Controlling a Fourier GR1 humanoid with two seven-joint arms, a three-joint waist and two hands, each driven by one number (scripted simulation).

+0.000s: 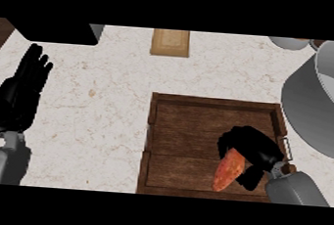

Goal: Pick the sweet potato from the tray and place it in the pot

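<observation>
An orange sweet potato (226, 172) sits over the lower right part of the brown wooden tray (191, 116), long end pointing down. My right hand (254, 147) is curled round its upper end, hiding that end. I cannot tell whether the potato still touches the tray floor. The grey pot (319, 108) stands at the right edge, just beyond the tray's right wall, only partly in view. My left hand (23, 87) rests open at the left edge, fingers up, away from the tray.
A small tan wooden board (170, 42) lies at the back centre of the speckled counter (90, 109). A black object (52, 30) sits at the back left. Another grey vessel's rim (289, 42) shows at the back right.
</observation>
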